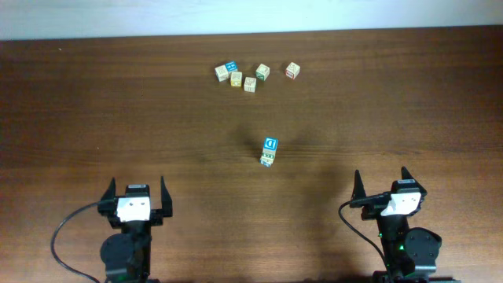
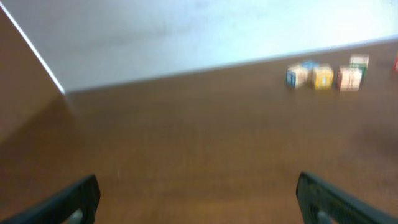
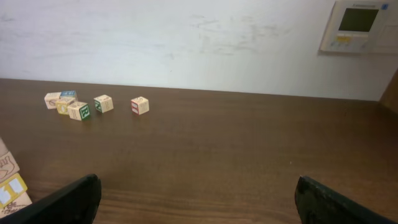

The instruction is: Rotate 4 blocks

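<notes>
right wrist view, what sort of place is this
Probably an indoor lab or office room used as a robot workstation: a dark wooden table against a plain white wall, a wall-mounted control panel with a small screen, and a cluster of toy blocks laid out on it.

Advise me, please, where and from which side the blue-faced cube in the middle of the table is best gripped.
Take the blue-faced cube by its left and right side faces, coming straight down from above. Its blue face lies flat upward, and it sits on top of a stack of cubes, so its near side looks free too.
</notes>
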Action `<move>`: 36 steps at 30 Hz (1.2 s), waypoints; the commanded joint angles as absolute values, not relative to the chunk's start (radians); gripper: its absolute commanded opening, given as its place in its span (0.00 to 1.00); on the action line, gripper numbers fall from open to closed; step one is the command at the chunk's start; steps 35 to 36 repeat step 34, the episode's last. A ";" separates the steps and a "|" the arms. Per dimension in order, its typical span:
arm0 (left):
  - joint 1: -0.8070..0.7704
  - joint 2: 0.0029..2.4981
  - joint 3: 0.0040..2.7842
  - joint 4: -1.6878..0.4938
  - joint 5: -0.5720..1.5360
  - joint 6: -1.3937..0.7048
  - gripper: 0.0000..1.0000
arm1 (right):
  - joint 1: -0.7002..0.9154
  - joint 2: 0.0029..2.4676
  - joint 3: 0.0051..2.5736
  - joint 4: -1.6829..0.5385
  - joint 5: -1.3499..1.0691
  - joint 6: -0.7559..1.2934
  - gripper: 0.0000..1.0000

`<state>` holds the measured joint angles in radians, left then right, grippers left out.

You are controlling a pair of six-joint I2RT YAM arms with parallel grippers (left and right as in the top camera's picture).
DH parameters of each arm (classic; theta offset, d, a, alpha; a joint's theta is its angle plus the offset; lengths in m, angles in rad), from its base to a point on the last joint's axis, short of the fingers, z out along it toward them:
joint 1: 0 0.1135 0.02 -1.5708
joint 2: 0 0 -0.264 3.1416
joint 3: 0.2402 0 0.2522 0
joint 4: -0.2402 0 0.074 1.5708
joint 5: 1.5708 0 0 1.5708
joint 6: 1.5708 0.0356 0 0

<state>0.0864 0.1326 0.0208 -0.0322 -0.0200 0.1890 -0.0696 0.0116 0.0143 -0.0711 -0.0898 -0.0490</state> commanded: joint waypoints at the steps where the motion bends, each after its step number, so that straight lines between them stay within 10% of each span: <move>1: 0.088 0.046 0.009 -0.084 -0.026 0.234 0.99 | -0.073 0.003 0.006 -0.072 -0.081 -0.048 0.99; 36: 0.087 0.005 0.009 -0.083 -0.023 0.233 0.99 | -0.073 0.003 0.006 -0.072 -0.081 -0.048 0.99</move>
